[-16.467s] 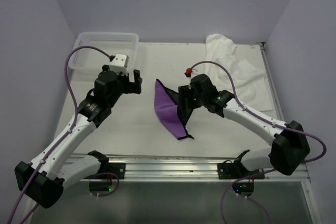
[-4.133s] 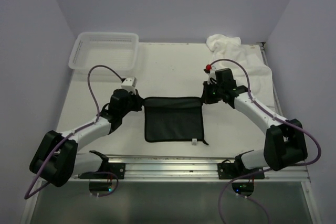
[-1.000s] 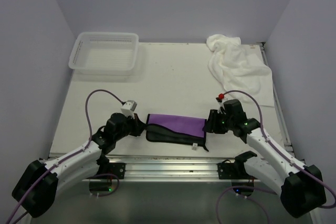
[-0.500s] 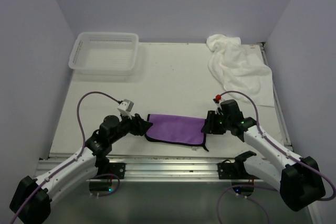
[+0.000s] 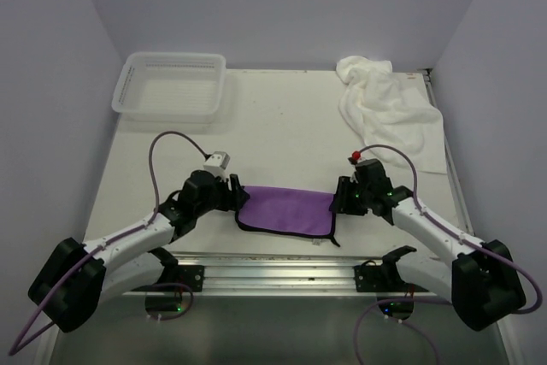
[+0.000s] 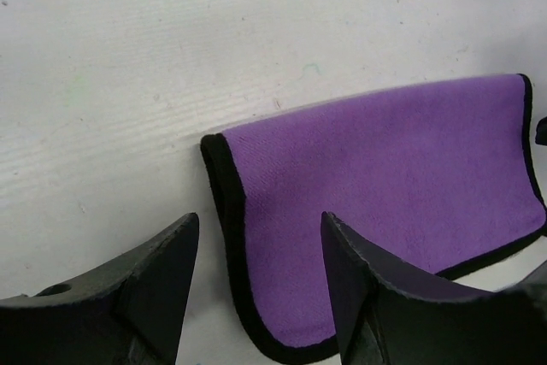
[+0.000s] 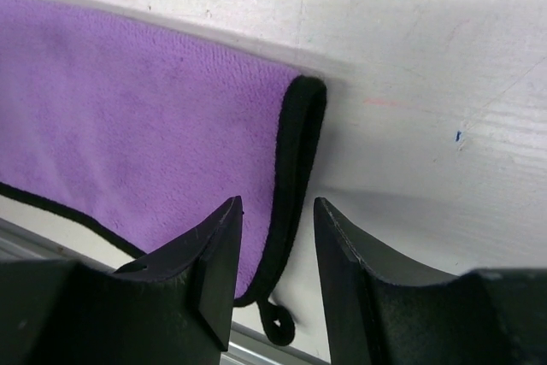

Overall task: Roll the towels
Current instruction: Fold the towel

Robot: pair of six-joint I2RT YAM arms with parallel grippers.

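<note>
The purple towel (image 5: pixel 286 211) lies flat at the lower centre of the overhead view, close to the near edge of the tabletop (image 5: pixel 273 126). It looks doubled over into a long band but shows no roll yet. The left gripper (image 6: pixel 256 237) is open, its fingers straddling the band's left, dark-trimmed end without pinching it. The right gripper (image 7: pixel 278 211) is also open over the right end, with the trim and a small loop visible in the gap. So the rolling is still all to do, I judge. The white towel (image 5: pixel 385 104) sits crumpled and untouched at the upper right. A mesh basket (image 5: pixel 124 91) stands at the upper left, well apart, and nothing blocks either gripper.
</note>
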